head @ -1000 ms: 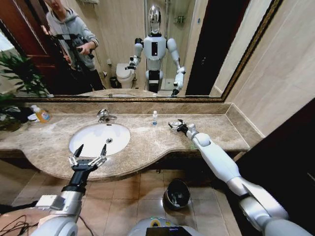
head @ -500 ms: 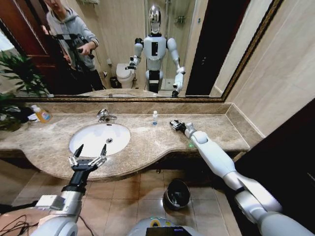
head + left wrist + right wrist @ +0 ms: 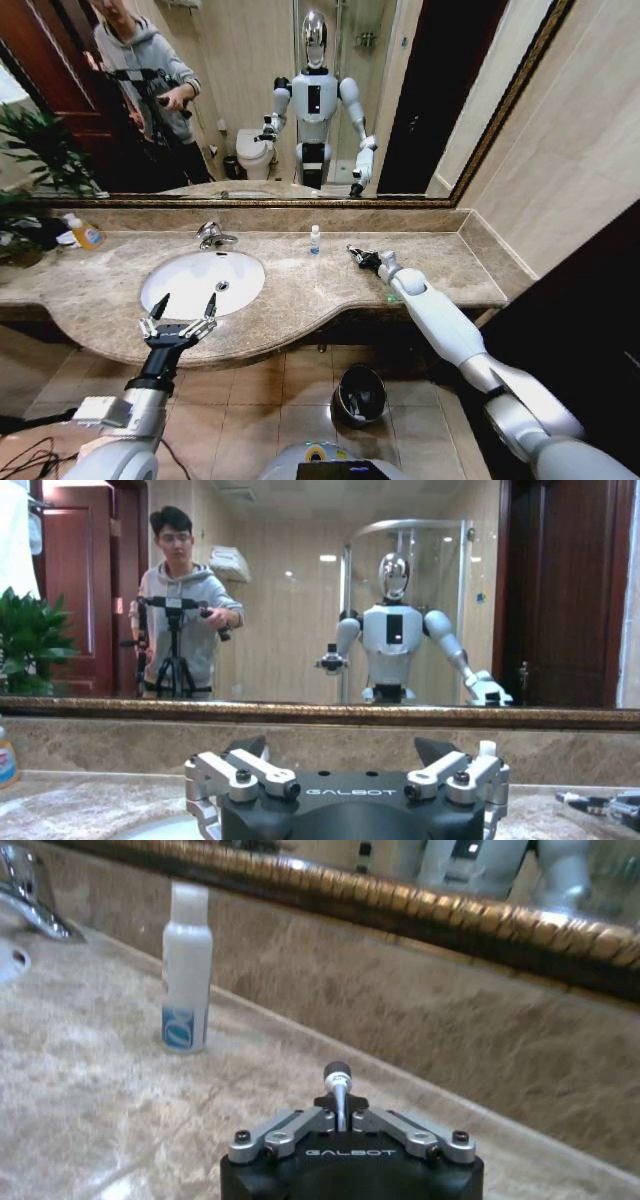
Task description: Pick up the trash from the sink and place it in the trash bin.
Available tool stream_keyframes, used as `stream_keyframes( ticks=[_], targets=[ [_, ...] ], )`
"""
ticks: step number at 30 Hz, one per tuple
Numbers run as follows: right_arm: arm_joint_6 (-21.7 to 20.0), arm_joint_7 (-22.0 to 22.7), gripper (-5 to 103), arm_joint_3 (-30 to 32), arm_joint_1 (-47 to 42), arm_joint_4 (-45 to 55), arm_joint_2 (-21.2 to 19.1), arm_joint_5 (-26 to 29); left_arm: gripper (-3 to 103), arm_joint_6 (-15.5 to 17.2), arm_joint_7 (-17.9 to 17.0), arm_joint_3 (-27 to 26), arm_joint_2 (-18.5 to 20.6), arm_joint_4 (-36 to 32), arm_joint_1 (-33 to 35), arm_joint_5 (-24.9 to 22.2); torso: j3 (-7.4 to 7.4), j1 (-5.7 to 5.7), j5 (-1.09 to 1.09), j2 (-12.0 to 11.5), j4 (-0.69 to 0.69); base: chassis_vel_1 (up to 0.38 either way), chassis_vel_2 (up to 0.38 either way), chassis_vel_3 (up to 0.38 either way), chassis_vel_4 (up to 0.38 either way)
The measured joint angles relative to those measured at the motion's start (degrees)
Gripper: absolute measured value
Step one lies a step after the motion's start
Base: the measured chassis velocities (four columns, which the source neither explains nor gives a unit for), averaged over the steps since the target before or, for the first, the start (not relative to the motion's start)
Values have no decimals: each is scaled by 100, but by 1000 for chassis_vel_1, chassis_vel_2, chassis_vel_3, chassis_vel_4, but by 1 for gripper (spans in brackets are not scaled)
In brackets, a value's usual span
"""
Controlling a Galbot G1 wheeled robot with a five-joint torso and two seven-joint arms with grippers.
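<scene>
right pincer [image 3: 338, 1099]: over desk's back edge, clamped on thin silvery piece [image 3: 337, 1078] | white bottle [image 3: 187, 967]: just beside | left pincer [image 3: 181, 310]: spread wide, empty, at sink's [image 3: 175, 295] front rim

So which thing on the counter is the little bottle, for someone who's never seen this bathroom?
Start at the white sink in the marble counter and go toward the robot's right, past the tap. The bottle stands upright near the back ledge, between the tap and the right gripper. It is small, white, blue-labelled, and nothing stands close beside it.
</scene>
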Motion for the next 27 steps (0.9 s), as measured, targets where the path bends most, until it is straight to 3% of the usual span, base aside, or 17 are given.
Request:
stream_keyframes(
  ticks=[5,12,14,16,18,22,27],
  targets=[
    [-60,9,4,295,-234,436,-194,150,100,0,0,0,0,0,0,0,0,0,0,0,2,0,0,0,0],
    [13,103,4,1490,-1375,1732,-689,438,100,0,0,0,0,0,-1,0,-1,0,-1,0,-1,0,0,0,0],
    [469,104,4,1985,-2040,2309,-802,737,100,0,3,1,1,0,0,0,-1,-1,1,0,-2,0,0,0,0],
    [599,125,4,2106,-2241,2475,-828,815,100,0,3,0,0,0,0,0,-1,-1,2,0,0,0,0,0,0],
    [932,317,4,2572,-2994,3076,-874,1019,100,0,0,0,0,0,-1,0,-1,-1,-1,1,-1,0,0,0,0],
    [1291,479,4,3052,-3862,3635,-766,1074,100,0,0,0,1,0,0,0,-1,-1,1,1,-1,0,0,0,0],
    [1512,402,4,3203,-4620,3907,-719,1067,100,0,1,0,0,0,0,0,-1,-2,-1,1,-2,0,0,0,0]
  ],
)
